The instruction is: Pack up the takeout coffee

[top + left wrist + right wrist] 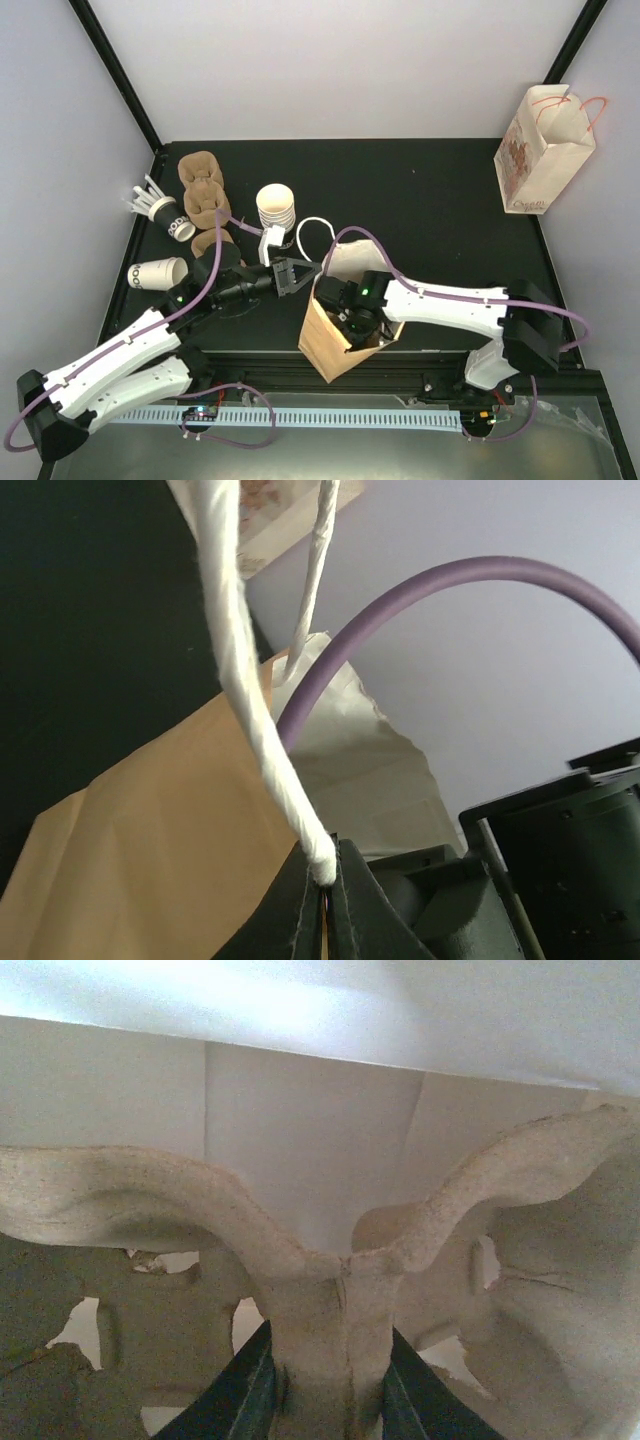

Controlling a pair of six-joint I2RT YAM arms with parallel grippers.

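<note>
From above, a stack of cups (276, 207) is seen standing upright just behind the left gripper (305, 270), its long axis vertical and its mouths turned up. A single cup (160, 272) is laid on its side near the left edge of the black table (430, 200), its long axis running left to right and its mouth pointed right. A banded cup (176, 222) is laid on its side farther back, its axis on a diagonal and its mouth pointed to the far left, with white sticks (145, 197) protruding from it. A carrier pile (203, 190) is set just beside it. All three are placed on the left half of the table, outside the brown bag (325, 340), which is stood near the front edge. The right arm (440, 300) is reached into the bag's mouth. A printed bag (545, 150) is stood at the far right

In the left wrist view, the left gripper is seen closed tight on the brown bag's white handle (255, 710), which is pinched at its lower end. A purple cable (480, 575) is arched above the bag

In the right wrist view, the right gripper (335, 1390) is seen narrowed onto the central ridge of a pulp carrier (150, 1200), which is clamped between the dark fingers (245, 1390). A white lining (320, 1120) is seen behind it
</note>
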